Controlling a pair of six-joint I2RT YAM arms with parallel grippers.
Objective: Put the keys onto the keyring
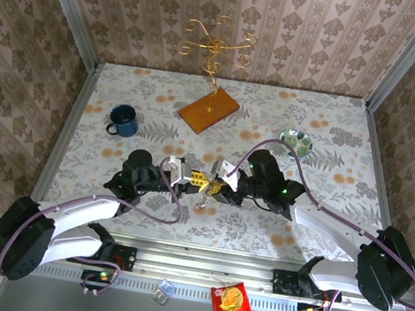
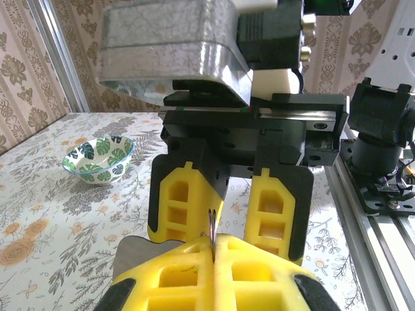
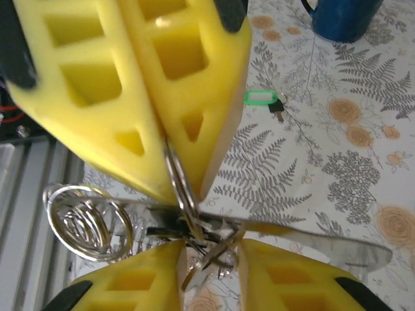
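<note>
My left gripper [image 1: 196, 179] [image 2: 213, 241] is shut on the keyring [image 2: 211, 227], a thin silvery hoop seen edge-on between its yellow fingers. In the right wrist view the keyring [image 3: 176, 175] comes down out of the left gripper [image 3: 174, 193] into a tangle of metal with a silvery, dark-headed key [image 3: 165, 230]. My right gripper [image 1: 215, 189] [image 3: 209, 269] faces it, jaws apart around that tangle, with a gap on both sides. Coiled silvery rings [image 3: 84, 223] hang beside them. The green-headed key [image 3: 262, 98] lies on the table beyond.
A blue mug [image 1: 122, 119] [image 3: 340, 16] stands at the left. A green-patterned bowl [image 1: 295, 142] [image 2: 98, 157] sits at the right. At the back stands a gold wire stand [image 1: 217, 46] on a wooden base [image 1: 208, 111]. A snack packet [image 1: 232, 300] lies on the front ledge.
</note>
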